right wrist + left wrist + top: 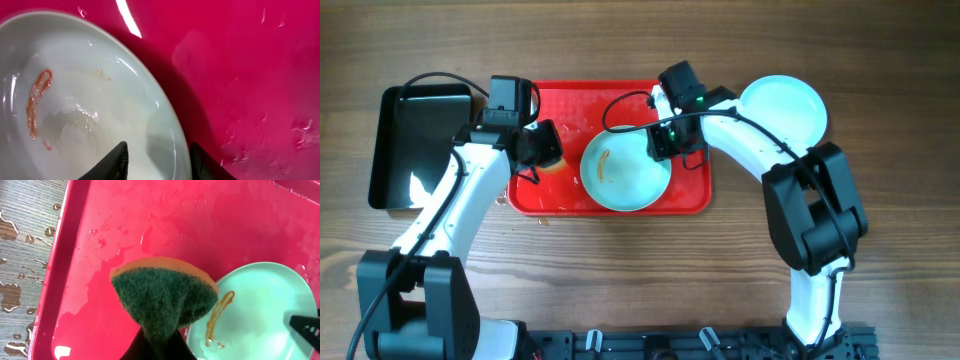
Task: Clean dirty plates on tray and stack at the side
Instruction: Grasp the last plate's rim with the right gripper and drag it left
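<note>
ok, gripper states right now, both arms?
Left gripper: shut on the sponge.
Right gripper: straddling the plate rim; it's not clamped.

The overhead camera looks straight down on the wooden surface from well above. The arm bases lie at its bottom edge and the red tray sits upper centre. The left wrist camera is close over the tray's left end, facing down past the left tool and its sponge. The right wrist camera is nearer still, with the right tool at its bottom edge. All three views share the tray floor and the smeared plate, which is lower right in the left wrist view and fills the left of the right wrist view.
</note>
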Available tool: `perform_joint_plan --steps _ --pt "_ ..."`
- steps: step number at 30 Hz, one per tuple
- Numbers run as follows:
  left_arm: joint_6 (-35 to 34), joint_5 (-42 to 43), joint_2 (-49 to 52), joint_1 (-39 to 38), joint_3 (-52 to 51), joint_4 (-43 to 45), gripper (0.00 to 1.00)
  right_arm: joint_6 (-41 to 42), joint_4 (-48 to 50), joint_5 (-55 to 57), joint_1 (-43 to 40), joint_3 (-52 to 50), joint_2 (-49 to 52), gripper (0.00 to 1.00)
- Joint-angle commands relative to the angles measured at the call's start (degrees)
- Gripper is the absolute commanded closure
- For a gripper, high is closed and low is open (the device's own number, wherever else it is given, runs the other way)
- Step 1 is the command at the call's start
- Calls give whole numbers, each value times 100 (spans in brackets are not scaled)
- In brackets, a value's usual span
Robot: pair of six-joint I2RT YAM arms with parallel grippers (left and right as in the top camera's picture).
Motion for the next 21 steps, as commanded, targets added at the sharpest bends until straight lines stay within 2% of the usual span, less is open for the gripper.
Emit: perform_joint_plan --steps 1,3,6,7,8,10,11,13,15,16,17,19,21 --pt "20 83 46 -2 -37 17 96 1174 -527 -166 -96 525 -72 60" --pt "20 83 46 -2 -37 -2 96 1169 -1115 -48 -118 925 -205 58" --pt "17 83 50 -2 -39 -26 96 1150 -1628 142 -131 1104 -391 44" --pt "15 83 50 -2 -39 -24 96 1152 -1733 195 -129 1102 -420 42" --pt "15 83 50 -2 -39 -24 96 1189 -1827 247 -125 1086 -420 37" --pt "15 83 50 -2 -48 -22 96 1198 -1880 319 -125 981 -415 19" --pt "13 85 50 -2 -61 -20 96 1255 -1851 363 -118 866 -413 15" --pt "15 85 50 -2 -92 -20 96 1585 -1694 407 -52 573 -407 15" --pt "15 83 50 -2 -114 -28 96 1864 -1456 389 -33 321 -407 21" --pt "15 83 50 -2 -114 -46 96 1998 -1318 389 -33 197 -407 36" --pt "15 85 55 -2 -114 -48 96 2210 -1143 387 -26 35 -407 42" --pt "15 83 55 -2 -114 -42 96 2498 -986 352 -22 -170 -407 61" --pt "15 83 55 -2 -114 -31 96 2667 -975 350 -22 -299 -407 64"
